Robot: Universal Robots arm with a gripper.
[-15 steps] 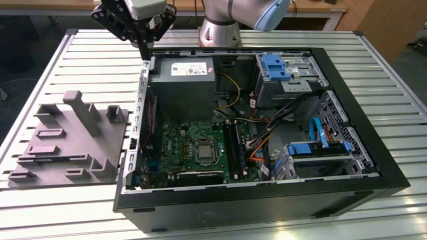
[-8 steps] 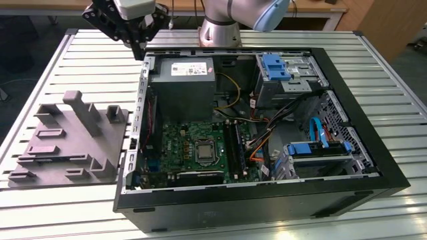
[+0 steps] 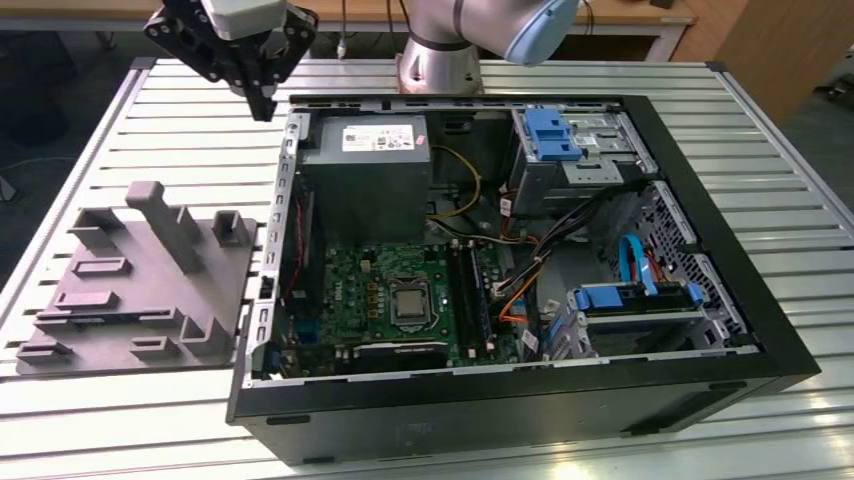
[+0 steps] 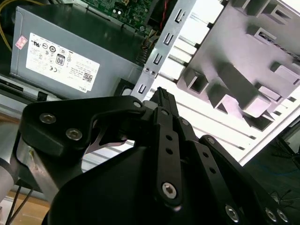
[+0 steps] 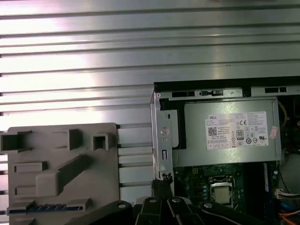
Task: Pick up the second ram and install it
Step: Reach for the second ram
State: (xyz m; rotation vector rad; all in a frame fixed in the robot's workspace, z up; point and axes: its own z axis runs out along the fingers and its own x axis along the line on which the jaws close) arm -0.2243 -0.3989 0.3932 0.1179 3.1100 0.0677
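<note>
Hovering tool [image 3: 260, 102]: hangs high with its tips pointing down. The first wrist view puts it roughly above the case [image 3: 534, 405] side wall, next to the PSU [image 3: 363, 170].
Tool state: fingers are together with nothing between them, as both wrist views show.
Ram [image 5: 47, 206]: a dark blue strip lying flat in a long slot of the tray [image 3: 147, 300], at the tray end farthest from the tool.
Ram vs tool: well apart with no contact. Part of the tray, posts included, sits between them, and the ram is on the exterior view's left of the tool.
Tray: sits on the tabletop [image 3: 134, 420] just beside the case. The moulded slot probably keeps the ram at a fixed, repeatable pick pose, close to where it gets installed.
Case: lies on its side with the panel off, so the board [image 3: 380, 285] faces up and can be reached from above.
Sockets [image 3: 467, 285]: long black strips on the exterior view's right of the CPU socket [image 3: 404, 303]. I can't tell whether a stick is already seated in one.
Tool height: likely chosen to clear the tray posts and the case wall. It also lets the first wrist view take in both tray and board.
Status: my read is that the ram has not been picked yet, as the tool is empty and away from it.
</note>
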